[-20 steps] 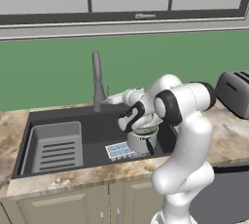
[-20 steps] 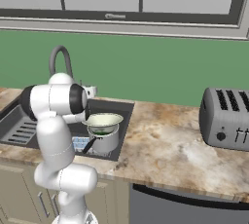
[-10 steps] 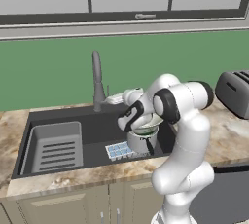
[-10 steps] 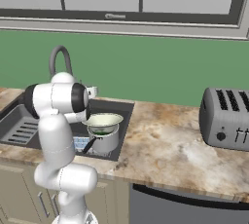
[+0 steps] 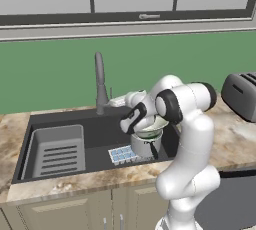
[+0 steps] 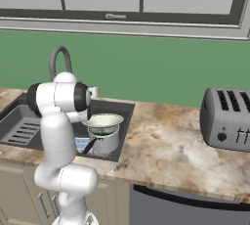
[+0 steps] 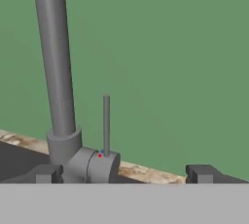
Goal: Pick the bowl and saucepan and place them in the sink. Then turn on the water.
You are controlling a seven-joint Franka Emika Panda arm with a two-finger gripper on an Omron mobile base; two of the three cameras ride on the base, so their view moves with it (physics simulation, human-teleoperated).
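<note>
- The gripper is spread wide, nothing held, and aimed at the faucet lever.
- The bowl is seen atop the saucepan in the sink.

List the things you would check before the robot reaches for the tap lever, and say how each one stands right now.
1. Bowl in the sink, resting on the saucepan: ok.
2. Saucepan in the sink: ok.
3. Gripper empty, jaws wide apart: ok.
4. Thin upright lever beside the faucet lies between the fingertips: ok.
5. Water running from the spout: not ok, none visible yet.
6. Which way the lever must be pushed: cannot tell.
</note>
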